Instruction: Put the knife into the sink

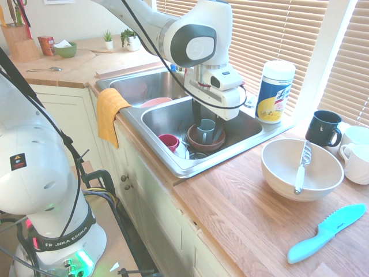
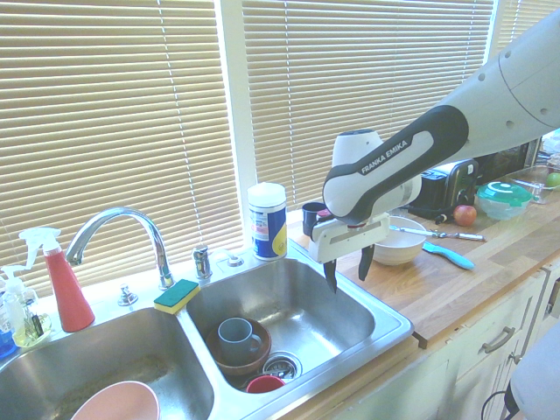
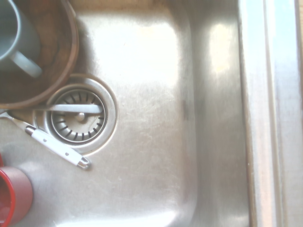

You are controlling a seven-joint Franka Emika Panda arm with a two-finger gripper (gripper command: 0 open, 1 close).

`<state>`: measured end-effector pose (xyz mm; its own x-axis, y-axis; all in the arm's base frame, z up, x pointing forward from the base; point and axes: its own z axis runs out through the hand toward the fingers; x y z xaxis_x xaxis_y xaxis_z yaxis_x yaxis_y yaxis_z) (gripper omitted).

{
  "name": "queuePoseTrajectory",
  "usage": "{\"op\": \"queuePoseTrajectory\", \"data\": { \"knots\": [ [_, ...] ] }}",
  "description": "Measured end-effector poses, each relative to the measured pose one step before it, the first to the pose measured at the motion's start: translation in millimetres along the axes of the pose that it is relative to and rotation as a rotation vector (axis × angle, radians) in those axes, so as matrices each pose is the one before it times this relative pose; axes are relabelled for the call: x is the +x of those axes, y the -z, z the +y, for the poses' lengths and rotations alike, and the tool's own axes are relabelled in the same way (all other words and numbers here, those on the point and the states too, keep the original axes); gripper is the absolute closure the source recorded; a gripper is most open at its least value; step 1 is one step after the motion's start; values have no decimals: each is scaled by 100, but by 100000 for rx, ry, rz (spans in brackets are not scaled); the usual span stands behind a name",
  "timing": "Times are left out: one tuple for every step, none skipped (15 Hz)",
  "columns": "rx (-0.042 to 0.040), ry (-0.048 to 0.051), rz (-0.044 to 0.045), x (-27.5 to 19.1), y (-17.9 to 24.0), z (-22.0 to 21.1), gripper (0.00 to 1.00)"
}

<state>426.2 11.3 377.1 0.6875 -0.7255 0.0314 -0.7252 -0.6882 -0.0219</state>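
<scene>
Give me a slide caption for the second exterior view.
Open gripper hangs above the sink; the knife rests on the white bowl.

A home kitchen. A two-basin stainless steel sink (image 2: 350,337) with a gooseneck tap (image 2: 122,229) sits in a wooden table (image 1: 259,208) over cream cabinets (image 1: 155,213), at centre frame. Dirty cups and a brown bowl (image 2: 238,359) lie in the basin; a sponge (image 2: 177,296) rests on the divider. Blinds (image 2: 114,114) cover the window behind; a toaster (image 2: 451,185) stands at right.
</scene>
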Motion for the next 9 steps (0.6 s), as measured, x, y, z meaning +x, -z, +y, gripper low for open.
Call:
{"op": "queuePoseTrajectory", "data": {
  "knots": [
    [-11, -337, -119, 5, -41, 1, 0],
    [49, -344, -36, 11, 37, -16, 0],
    [165, 477, 332, 160, 228, -21, 0],
    [304, 1039, 367, 438, 521, 72, 0],
    [370, 2350, 270, 766, 916, 211, 0],
    [464, 4354, -181, 1022, 1152, 517, 0],
    [437, 6115, -531, 1284, 1400, 996, 0],
    [-680, 6040, -768, 1219, 1223, 1424, 0],
    [-1663, 5789, -1227, 1161, 990, 1943, 0]
  ]
}}
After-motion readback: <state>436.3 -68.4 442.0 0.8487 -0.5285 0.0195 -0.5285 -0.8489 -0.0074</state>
